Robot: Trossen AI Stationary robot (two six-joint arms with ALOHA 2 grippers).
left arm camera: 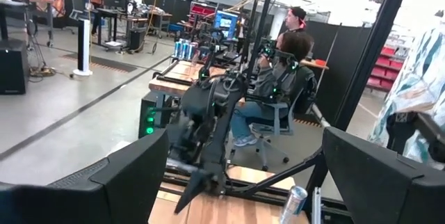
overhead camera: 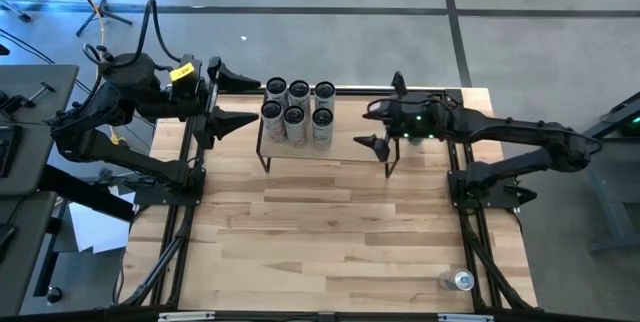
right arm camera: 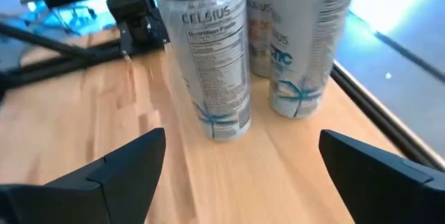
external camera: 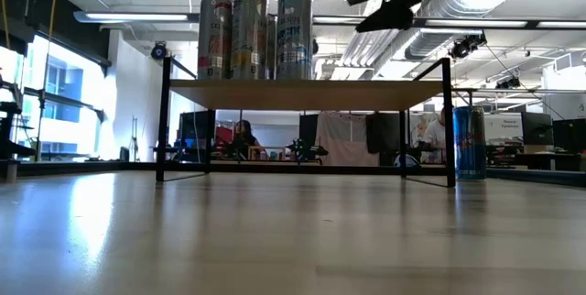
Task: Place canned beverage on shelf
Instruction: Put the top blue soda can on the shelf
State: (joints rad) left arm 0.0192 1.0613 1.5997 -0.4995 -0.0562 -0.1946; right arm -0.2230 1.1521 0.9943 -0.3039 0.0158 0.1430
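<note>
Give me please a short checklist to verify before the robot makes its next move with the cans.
1. Right gripper open and empty: ok, nothing between its fingers.
2. Left gripper open and empty: ok, it waits at the shelf's left end.
3. Six cans upright on the shelf: ok.
4. Free space on the shelf: ok, the right part of the wood top is bare.
5. Next can to take: ok, two cans stand on the table, one at the near right corner and one by the shelf's right end.
6. Right gripper clear of the placed cans: ok, a gap shows.
</note>
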